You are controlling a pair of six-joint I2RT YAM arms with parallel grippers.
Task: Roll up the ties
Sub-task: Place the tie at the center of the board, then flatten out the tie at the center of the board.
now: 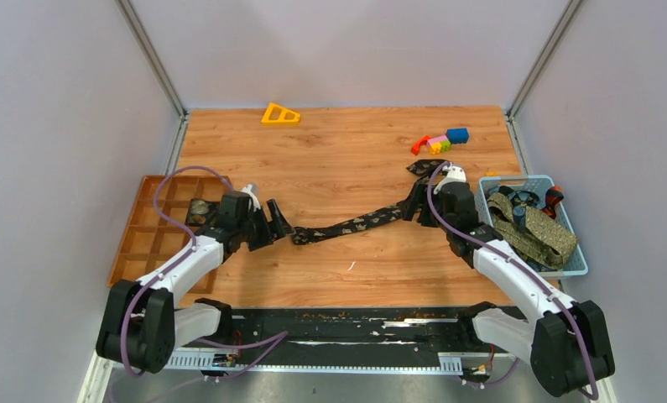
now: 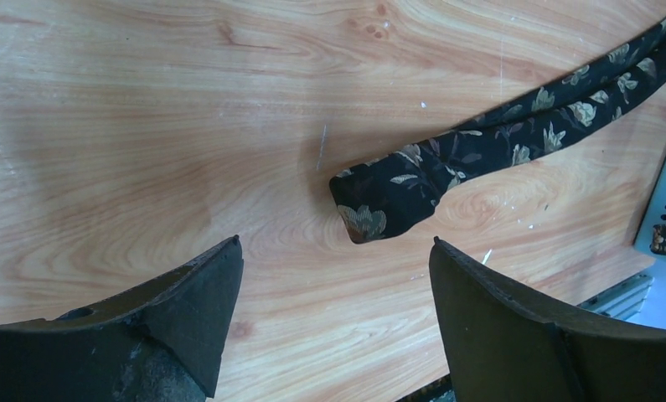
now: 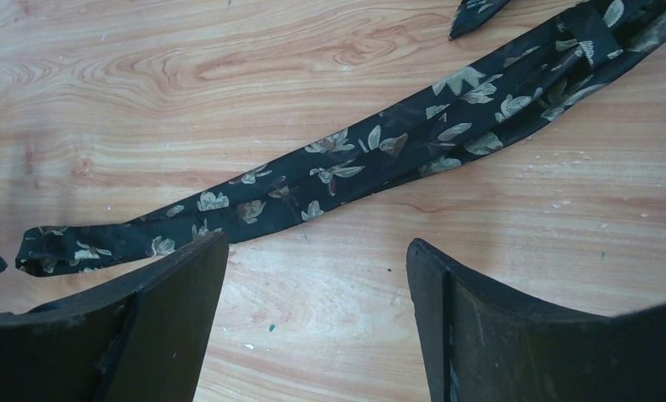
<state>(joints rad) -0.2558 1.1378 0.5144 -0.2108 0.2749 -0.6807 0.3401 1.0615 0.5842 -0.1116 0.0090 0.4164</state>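
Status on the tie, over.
Left end effector open, empty. Right end effector open, empty. Black tie flat on table, unrolled, its end just ahead of left end effector. Nothing blocking.

No writing, label, brand, number or sign can be read in any view. The black tie point(image 2: 396, 188), lying just ahead of the left gripper point(image 2: 336, 244), carries only a pale flower pattern and no letters.
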